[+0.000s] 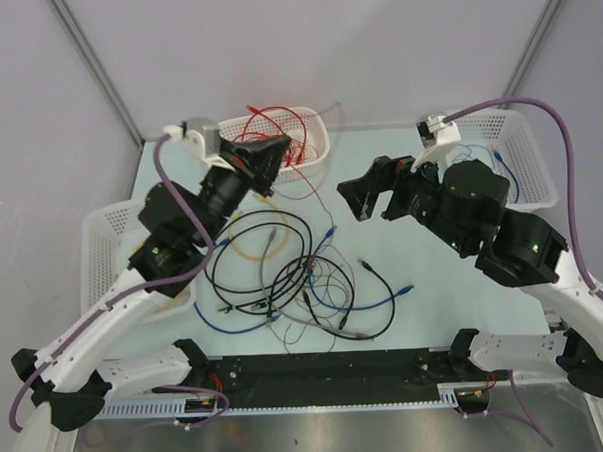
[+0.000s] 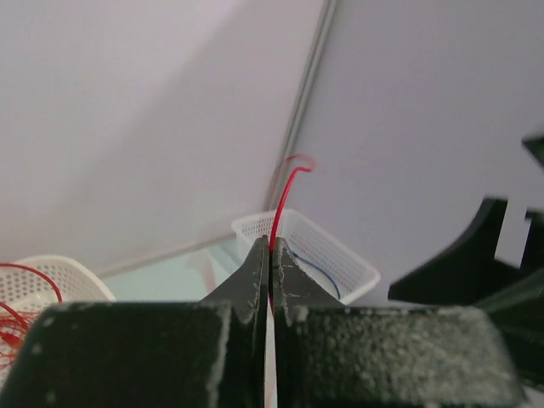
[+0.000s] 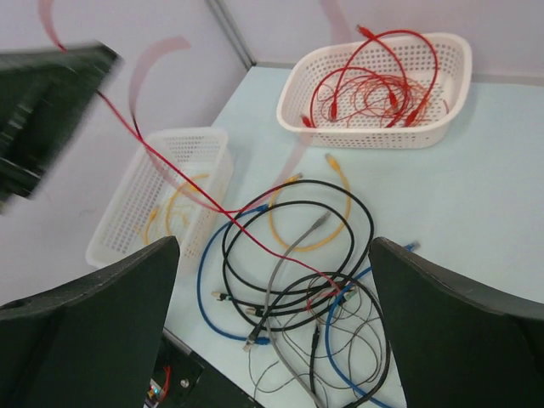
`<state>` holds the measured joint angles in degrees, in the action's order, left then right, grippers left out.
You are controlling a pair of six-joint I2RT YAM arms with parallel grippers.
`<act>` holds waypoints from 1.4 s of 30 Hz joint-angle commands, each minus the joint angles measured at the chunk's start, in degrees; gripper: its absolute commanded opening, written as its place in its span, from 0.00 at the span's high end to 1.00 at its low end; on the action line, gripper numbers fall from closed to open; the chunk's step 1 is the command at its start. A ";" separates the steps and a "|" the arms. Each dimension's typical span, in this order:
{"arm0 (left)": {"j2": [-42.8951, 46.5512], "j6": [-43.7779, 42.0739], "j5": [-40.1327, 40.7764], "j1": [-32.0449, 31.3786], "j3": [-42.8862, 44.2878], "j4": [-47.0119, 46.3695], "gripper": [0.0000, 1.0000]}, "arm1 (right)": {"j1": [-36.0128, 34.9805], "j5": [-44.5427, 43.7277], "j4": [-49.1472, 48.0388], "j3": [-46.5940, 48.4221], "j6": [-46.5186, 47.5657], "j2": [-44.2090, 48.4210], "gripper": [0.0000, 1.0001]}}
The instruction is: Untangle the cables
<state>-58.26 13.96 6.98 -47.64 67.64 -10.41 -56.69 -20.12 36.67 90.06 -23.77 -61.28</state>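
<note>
The tangled cables [image 1: 294, 276] lie in a pile mid-table: black, blue, grey, yellow and thin dark loops, also seen below my right wrist [image 3: 297, 255]. My left gripper [image 2: 272, 255] is shut on a thin red cable [image 2: 285, 191], which sticks up past the fingertips and curls over. In the top view this gripper [image 1: 286, 149] hangs raised beside the back basket. The red cable [image 3: 170, 170] curves from it down into the pile. My right gripper [image 3: 274, 246] is open and holds nothing. It hovers right of the pile [image 1: 355, 199].
A white basket [image 1: 318, 155] at the back holds several red cables [image 3: 374, 85]. A second basket [image 3: 127, 212] at the left holds yellow ones. A third [image 1: 534, 161] at the back right holds a blue cable [image 2: 319, 263]. Grey walls stand close behind.
</note>
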 commanded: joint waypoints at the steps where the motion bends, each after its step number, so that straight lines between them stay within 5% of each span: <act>1: -3.17 2.04 2.51 2.46 14.17 9.97 1.00 | -0.36 -7.29 0.25 -1.55 0.13 4.40 0.00; 10: -16.43 1.95 2.95 8.26 37.64 15.25 1.00 | -0.01 -12.14 0.95 -7.79 0.13 9.94 0.00; 21: -31.21 6.43 -2.14 12.92 67.60 19.21 1.00 | 1.23 -8.10 0.16 -16.40 -0.40 10.48 0.00; 32: -32.27 5.82 -0.93 13.71 64.83 18.68 1.00 | 2.46 -3.08 -1.95 -24.93 -2.51 11.17 0.00; 42: -39.46 11.88 -1.36 22.93 62.53 24.04 1.00 | 5.18 -4.05 -2.39 -25.11 -0.31 13.38 0.00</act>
<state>-95.37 23.09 5.63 -27.55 130.93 11.57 -52.93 -23.75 36.60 64.53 -25.21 -48.25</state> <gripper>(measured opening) 0.008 0.994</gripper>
